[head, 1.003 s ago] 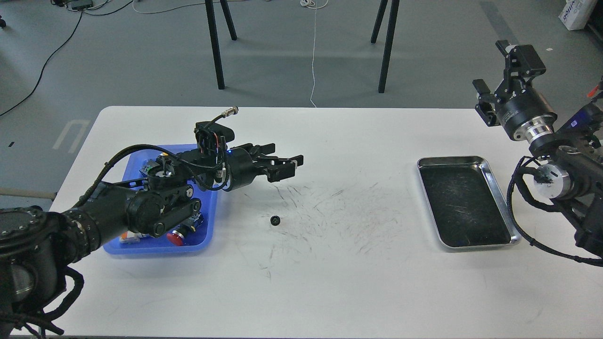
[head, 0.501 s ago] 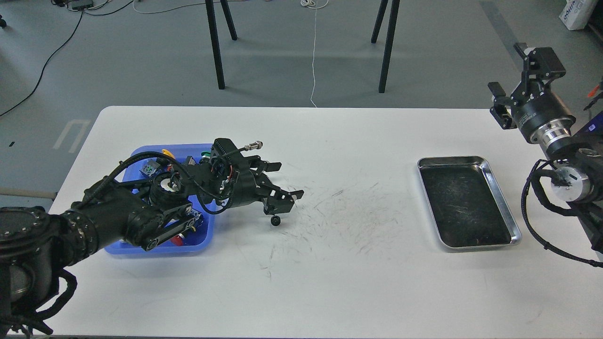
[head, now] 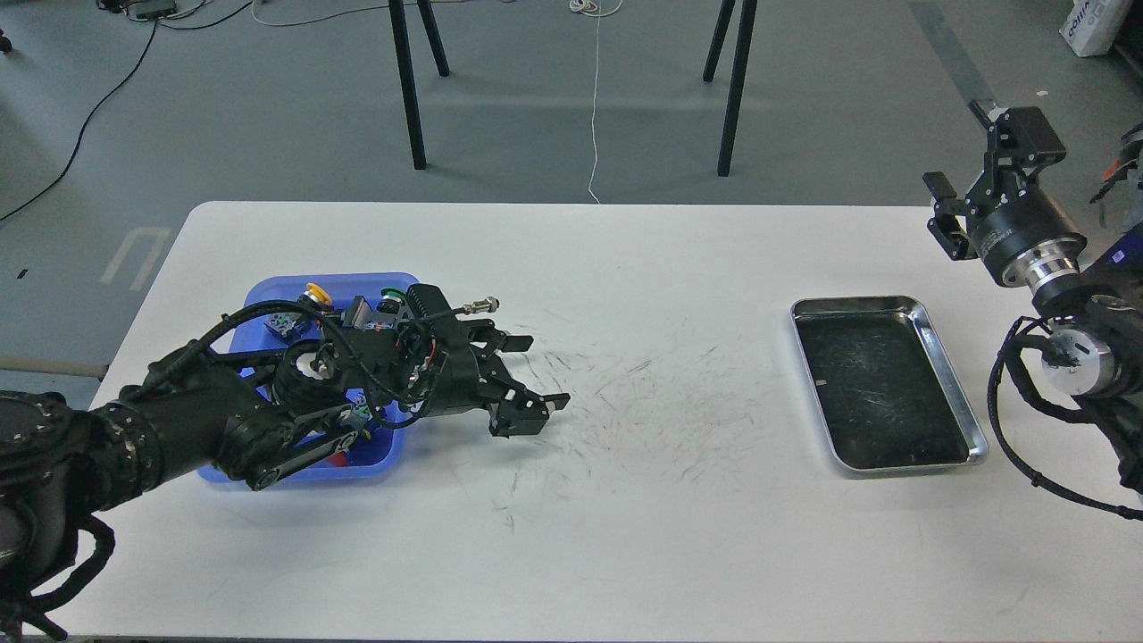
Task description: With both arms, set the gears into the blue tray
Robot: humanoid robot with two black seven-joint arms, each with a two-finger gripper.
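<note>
- Since a second ago the left end effector (head: pixel 522 393) has dropped lower above the desk (head: pixel 625 536), beside the right rim of the blue tray (head: pixel 268 295), over the spot where the lone gear lay.
- That gear, plainly seen on the white top in both earlier pictures, is no longer visible; the lower finger covers its place, so whether it sits between the fingers or under them cannot be made out.
- Its fingers (head: pixel 515 341) stand apart, one pointing up-right and the other lying low over the surface; the end effector is spread, not closed on anything that shows.
- The right end effector (head: pixel 969 192) has barely moved and hangs over the desk's far right corner, well apart from the steel tray (head: pixel 946 335); its fingers are seen too much end-on to say whether they are apart or together.
- The blue tray holds coloured push-button switches (head: pixel 312 293), partly hidden by the left arm; no gears can be picked out in it.
- Judged from this, the task is at the grasp of the last loose gear: closing, lifting and carrying it the short way left into the blue tray seem to remain.
- The risk is that so small a piece slips or gets nudged away as the fingers close.
</note>
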